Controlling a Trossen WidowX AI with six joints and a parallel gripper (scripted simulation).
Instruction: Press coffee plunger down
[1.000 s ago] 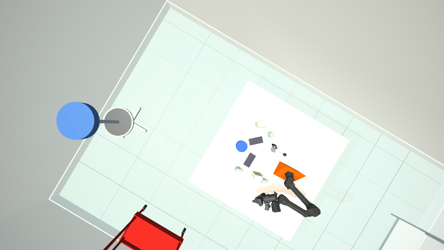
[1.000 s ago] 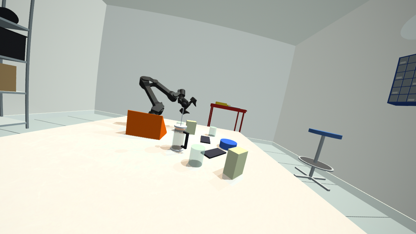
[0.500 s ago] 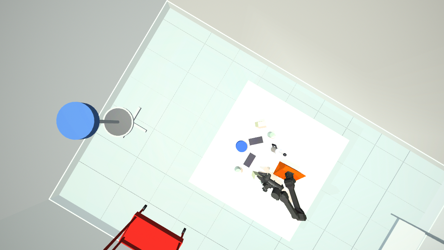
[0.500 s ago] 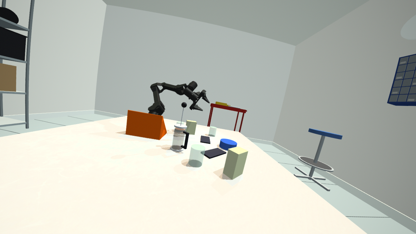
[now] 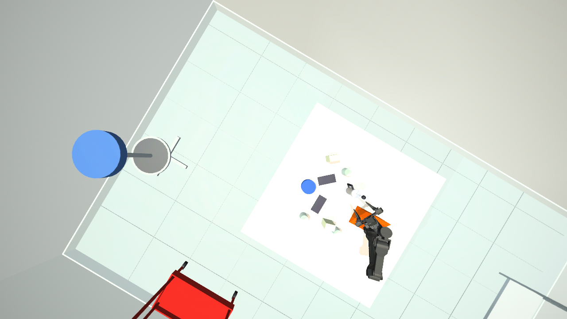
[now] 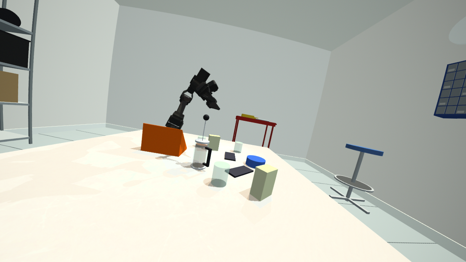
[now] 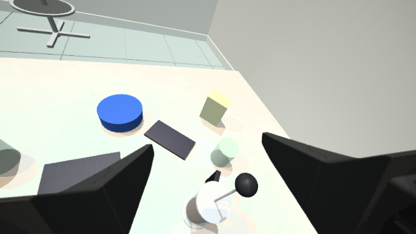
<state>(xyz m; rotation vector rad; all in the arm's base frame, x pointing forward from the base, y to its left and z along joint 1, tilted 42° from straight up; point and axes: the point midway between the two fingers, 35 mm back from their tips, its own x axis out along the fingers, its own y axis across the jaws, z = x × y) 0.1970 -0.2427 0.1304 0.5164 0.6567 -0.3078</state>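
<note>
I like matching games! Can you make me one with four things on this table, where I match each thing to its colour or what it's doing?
Things:
1. plunger knob
2. wedge
3. round disc
4. tool

Colour or state:
A. blue
B. open, holding nothing
C. black, high up on its rod
D. orange

Right pairs: 1-C, 2-D, 3-A, 4-B
</note>
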